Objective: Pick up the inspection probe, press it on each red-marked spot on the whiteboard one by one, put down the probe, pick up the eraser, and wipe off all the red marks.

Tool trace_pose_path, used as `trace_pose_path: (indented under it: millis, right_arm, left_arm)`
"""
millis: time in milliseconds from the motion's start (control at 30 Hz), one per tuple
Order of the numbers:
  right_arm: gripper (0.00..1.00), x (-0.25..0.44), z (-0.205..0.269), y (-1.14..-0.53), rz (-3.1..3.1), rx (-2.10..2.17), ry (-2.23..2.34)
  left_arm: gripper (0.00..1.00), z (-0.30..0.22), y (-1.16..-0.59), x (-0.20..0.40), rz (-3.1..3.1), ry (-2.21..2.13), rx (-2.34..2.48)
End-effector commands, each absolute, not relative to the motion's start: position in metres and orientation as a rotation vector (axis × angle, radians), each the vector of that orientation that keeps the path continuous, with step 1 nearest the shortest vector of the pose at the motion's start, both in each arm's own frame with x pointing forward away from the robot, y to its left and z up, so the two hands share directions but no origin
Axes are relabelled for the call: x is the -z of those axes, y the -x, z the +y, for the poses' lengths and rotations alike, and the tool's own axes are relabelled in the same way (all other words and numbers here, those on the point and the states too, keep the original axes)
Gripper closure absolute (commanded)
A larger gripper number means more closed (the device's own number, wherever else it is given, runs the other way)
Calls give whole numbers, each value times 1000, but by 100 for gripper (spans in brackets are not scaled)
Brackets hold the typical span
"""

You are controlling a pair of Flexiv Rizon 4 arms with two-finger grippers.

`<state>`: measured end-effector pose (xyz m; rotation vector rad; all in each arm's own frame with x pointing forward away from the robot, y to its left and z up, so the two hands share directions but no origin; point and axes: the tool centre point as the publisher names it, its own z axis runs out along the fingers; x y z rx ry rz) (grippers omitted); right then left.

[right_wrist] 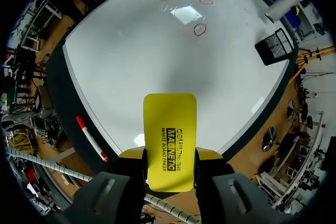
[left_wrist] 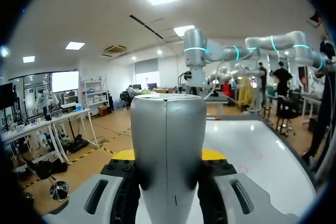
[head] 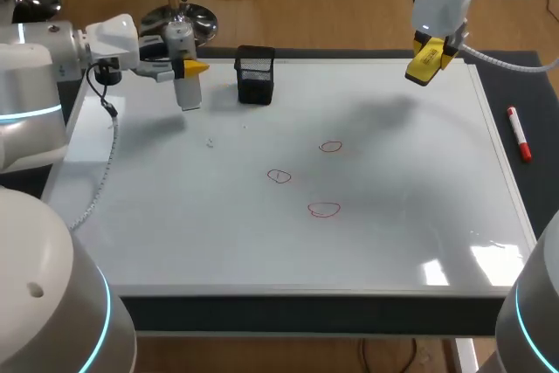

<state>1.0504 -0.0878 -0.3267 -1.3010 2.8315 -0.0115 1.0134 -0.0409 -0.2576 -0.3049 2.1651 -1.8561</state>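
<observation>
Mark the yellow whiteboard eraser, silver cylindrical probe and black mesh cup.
yellow whiteboard eraser [right_wrist: 169, 129], right wrist view, printed face
silver cylindrical probe [left_wrist: 168, 145], left wrist view, body middle
black mesh cup [head: 255, 86], head view, front wall

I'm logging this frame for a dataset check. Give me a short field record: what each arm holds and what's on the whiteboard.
left pincer: shut on the probe, over the far left of the whiteboard
right pincer: shut on the yellow eraser, over the far right corner
red marks: three, unwiped, mid-board
black mesh holder: on the board, far edge
red marker: off the board, right side
</observation>
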Motion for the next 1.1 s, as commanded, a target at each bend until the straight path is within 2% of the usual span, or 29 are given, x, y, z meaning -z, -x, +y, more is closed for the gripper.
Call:
trace_pose_path:
  millis: [33,300,600,1100]
  right_arm:
    - [100,325,-89,-1050,2832,16,1305]
    - [100,325,-89,-1050,2832,16,1305]
    - [100,322,-42,-1034,2761,29,1424]
    - [100,321,41,-973,2623,-40,1645]
  left_arm:
    - [100,-41,-1014,257,2164,304,1857]
    - [100,-41,-1014,257,2164,304,1857]
    - [100,-41,-1014,257,2164,304,1857]
    - [100,-41,-1014,257,2164,304,1857]
